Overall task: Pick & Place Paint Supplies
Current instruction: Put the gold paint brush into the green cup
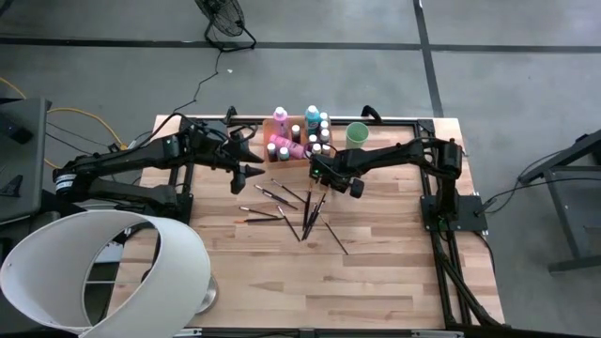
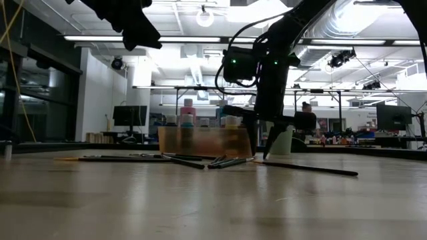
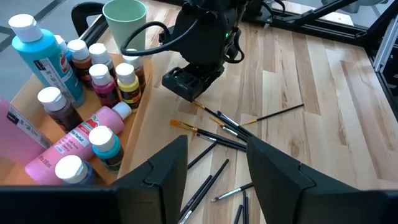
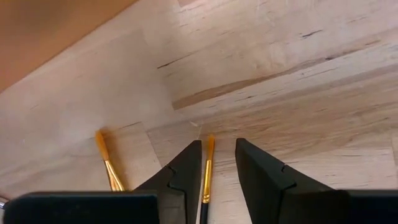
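Observation:
Several small paint bottles (image 1: pixel 296 141) (image 3: pixel 93 81) with white caps, pink, teal and brown, stand or lie in the orange tray (image 1: pixel 274 125). Thin dark-handled paintbrushes (image 1: pixel 291 205) (image 3: pixel 217 130) lie scattered flat on the wooden table just in front of the tray. My right gripper (image 1: pixel 324 191) (image 4: pixel 217 152) is open and points down at the table, its fingers on either side of one brush's orange bristle end (image 4: pixel 209 146). My left gripper (image 1: pixel 255 161) (image 3: pixel 217 158) is open and hovers above the table, left of the tray, touching nothing. My right gripper comes from above, pointing down, with its fingertips (image 2: pixel 268 153) at the tabletop. The brush (image 4: pixel 207 168) lies flat on the table in the gap, close to one finger (image 4: pixel 186 165). Whether that finger touches it, I cannot tell.
A light green cup (image 1: pixel 357 134) (image 3: pixel 124 15) stands right of the tray near the far edge. A large white round shade (image 1: pixel 103 268) overhangs the near left corner. Dark frame rails (image 1: pixel 441 235) run along the table's right side. Bare wood (image 1: pixel 376 282) lies toward the near edge.

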